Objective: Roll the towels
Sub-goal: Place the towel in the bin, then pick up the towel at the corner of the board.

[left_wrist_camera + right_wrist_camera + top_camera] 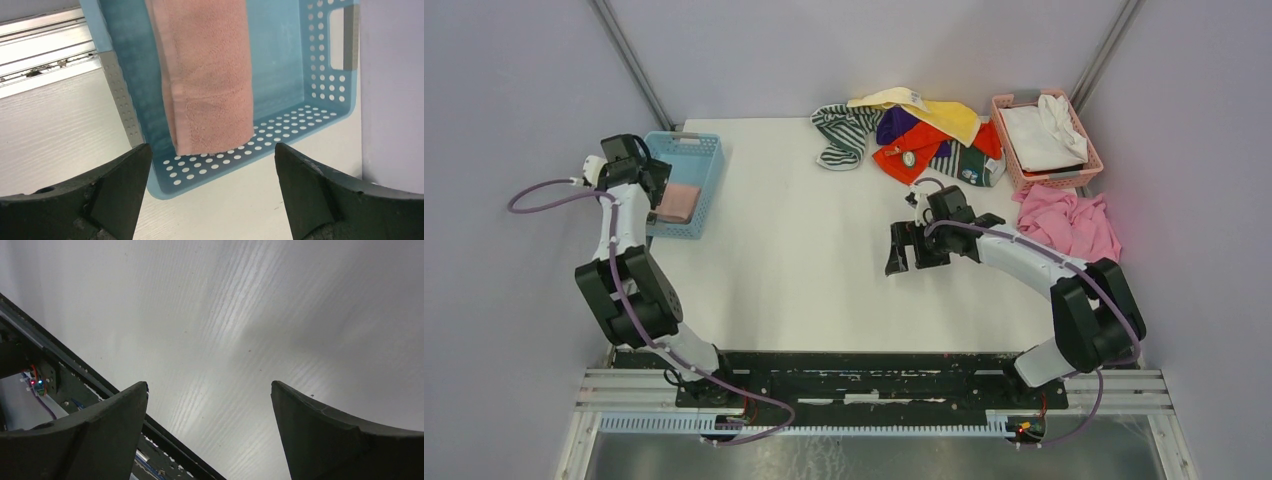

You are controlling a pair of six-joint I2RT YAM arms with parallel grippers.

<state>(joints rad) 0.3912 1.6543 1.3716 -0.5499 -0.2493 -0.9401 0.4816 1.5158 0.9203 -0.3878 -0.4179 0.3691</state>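
A rolled light pink towel (207,75) lies in the blue basket (280,125) at the table's left; in the top view it is the pink towel (678,201) inside the basket (696,152). My left gripper (212,152) hangs open just above the basket's near end, nothing between its fingers. A heap of towels sits at the back: green-and-white striped (839,132), pale yellow (924,108), purple (894,125), orange-red (914,150). My right gripper (210,387) stands open over bare table; in the top view it (904,250) is right of the middle.
A pink basket (1084,150) at the back right holds white cloth (1042,132). A crumpled bright pink cloth (1072,222) lies in front of it, beside the right arm. The black base rail (844,365) runs along the near edge.
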